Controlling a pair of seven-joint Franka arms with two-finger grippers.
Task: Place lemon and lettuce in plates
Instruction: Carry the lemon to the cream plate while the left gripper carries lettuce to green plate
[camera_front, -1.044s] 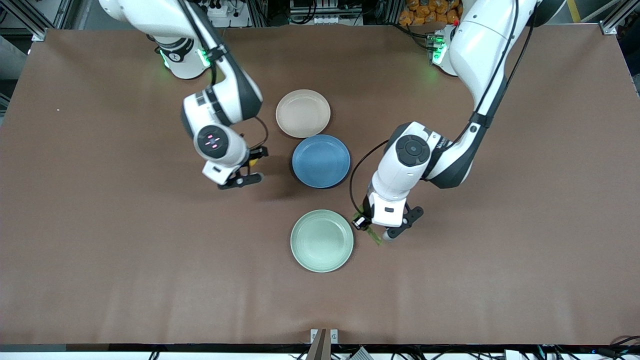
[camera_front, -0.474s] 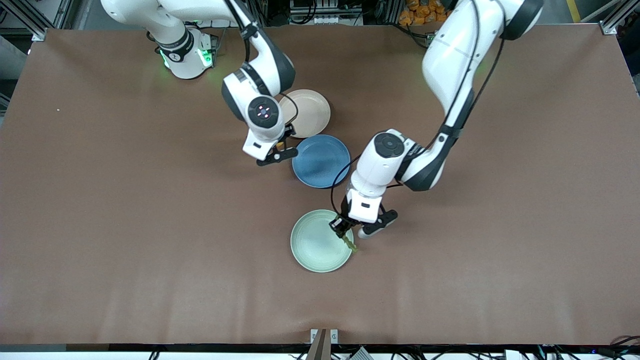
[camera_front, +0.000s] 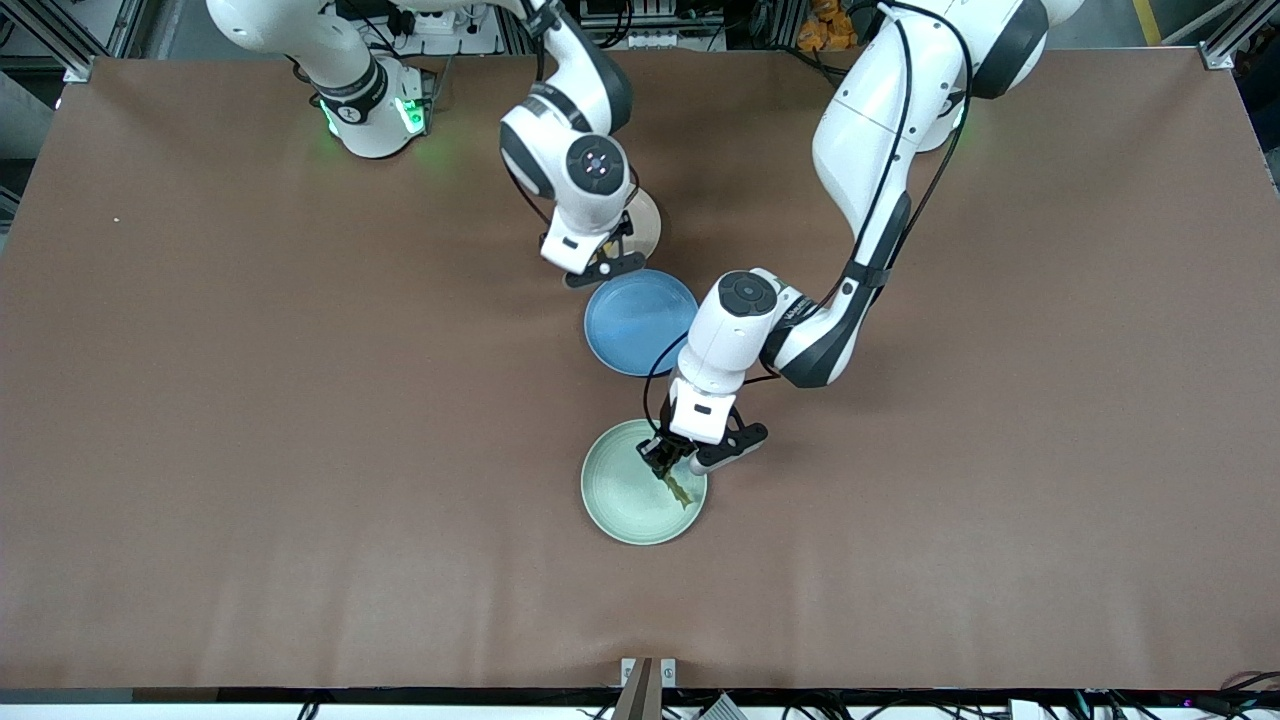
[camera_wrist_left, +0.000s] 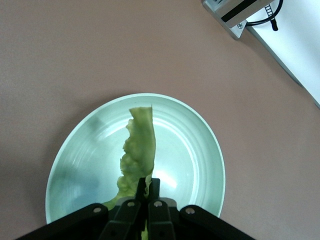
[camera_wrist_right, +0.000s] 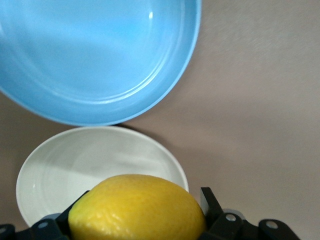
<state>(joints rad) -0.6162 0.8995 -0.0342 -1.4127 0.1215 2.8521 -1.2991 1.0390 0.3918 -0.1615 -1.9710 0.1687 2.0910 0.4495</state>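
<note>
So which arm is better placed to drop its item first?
Probably left: the left gripper hangs the lettuce over the mint plate. The right gripper holds the lemon over the beige plate's edge.

Lemon (camera_wrist_right: 137, 207), lettuce (camera_wrist_left: 137, 150) now over plates (camera_wrist_left: 200, 130)

Three plates (camera_front: 641, 322), one lemon (camera_wrist_right: 137, 207), one lettuce (camera_wrist_left: 139, 152)

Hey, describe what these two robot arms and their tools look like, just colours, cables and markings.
Both arms have glossy white rounded shells with dark grey joint sections and loose black cables along them. Round dark wrist caps: the right arm's carries small pink lights. Green lights glow at the right arm's base. The left tool and the right tool are black two-finger claws under white blocks.
</note>
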